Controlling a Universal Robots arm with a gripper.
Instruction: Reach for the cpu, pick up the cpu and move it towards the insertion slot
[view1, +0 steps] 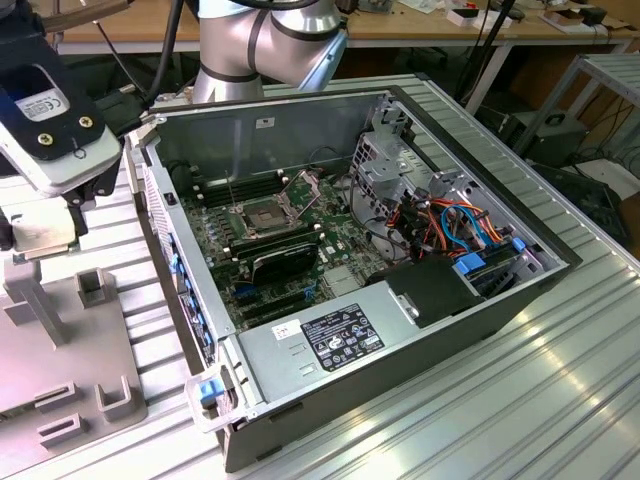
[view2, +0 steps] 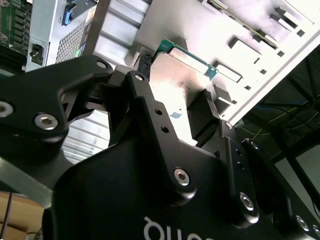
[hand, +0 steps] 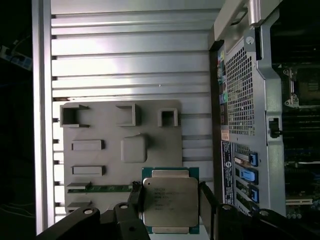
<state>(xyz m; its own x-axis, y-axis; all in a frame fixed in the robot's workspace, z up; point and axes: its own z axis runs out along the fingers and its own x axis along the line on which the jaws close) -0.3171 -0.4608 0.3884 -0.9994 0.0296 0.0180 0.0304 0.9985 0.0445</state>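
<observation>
We log the gripper (hand: 170, 210) closed on the cpu (hand: 170, 201): in the first wrist view a black finger (hand: 134, 200) presses one edge of the chip and the other finger presses the opposite edge. The cpu's silvery lid faces this camera, with a green border around it. In the second wrist view we see the cpu (view2: 182, 67) from a low angle, held between the same black fingers (view2: 202, 117), its green edge catching the light.

We take the grey block (hand: 120, 150) as landmark. The cpu is held above the block's edge, clear of its surface as far as we can judge. The block carries raised square and rectangular notches and lies on the ribbed aluminium desk (hand: 130, 55).

In the exterior view the gripper (view1: 45, 215) hangs over the block (view1: 60, 330), at that view's left. The open computer case (view1: 400, 300) stands beside the block, toward that view's right. Inside it, the slot (view1: 262, 218) sits on the motherboard with its metal frame and dark centre exposed, well apart from the gripper. We can make out the cpu itself under the gripper in the exterior view.
</observation>
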